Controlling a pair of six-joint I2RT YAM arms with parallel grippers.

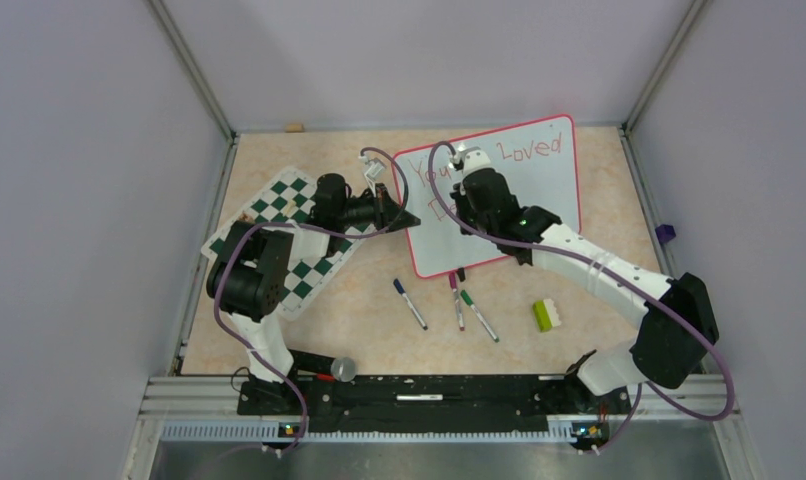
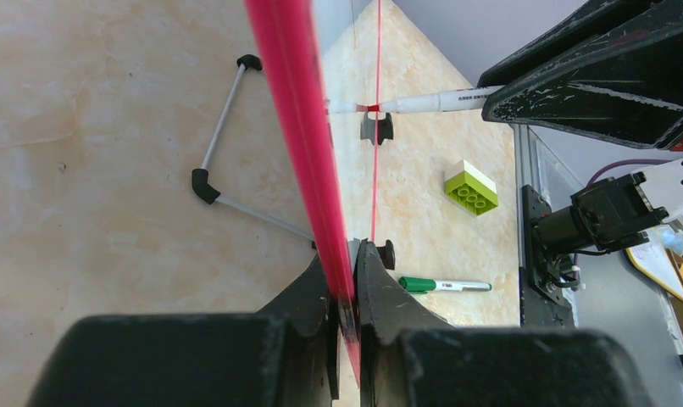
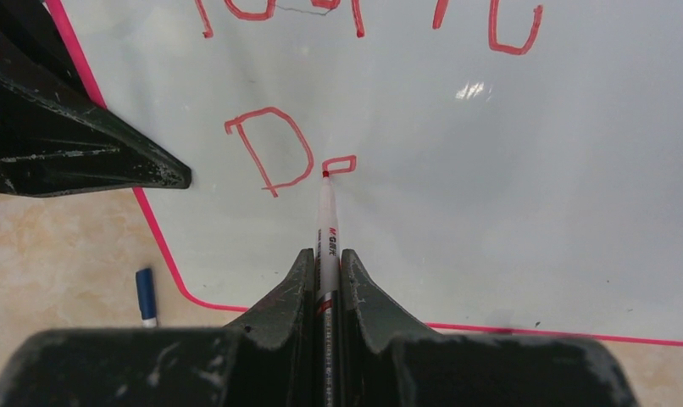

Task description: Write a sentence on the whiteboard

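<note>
You have the beige marbled tabletop (image 1: 359, 330) filling the overhead view. Your large glossy white whiteboard with its thin red-pink frame (image 1: 539, 190) sits skewed in the upper middle, with red writing across its top. Left of it lies the green-and-white checkered mat (image 1: 289, 205).

Your right arm (image 1: 599, 270) rises from the lower right with its elbow bent, and the forearm reaches up-left over the board. Your left arm (image 1: 259, 280) folds above the mat, its wrist stretched right to the board's left edge.

The left gripper (image 2: 347, 271) is clamped on that red frame. The right gripper (image 3: 325, 259) is clenched on a slim white red-tipped marker (image 3: 325, 216), whose tip touches the board beside a red "D".

Below the board lie a blue-capped marker (image 1: 411, 303), a purple-capped marker (image 1: 456, 300) and a green-capped marker (image 1: 479, 315). A lime-and-white toy brick (image 1: 547, 314) sits to their right.
</note>
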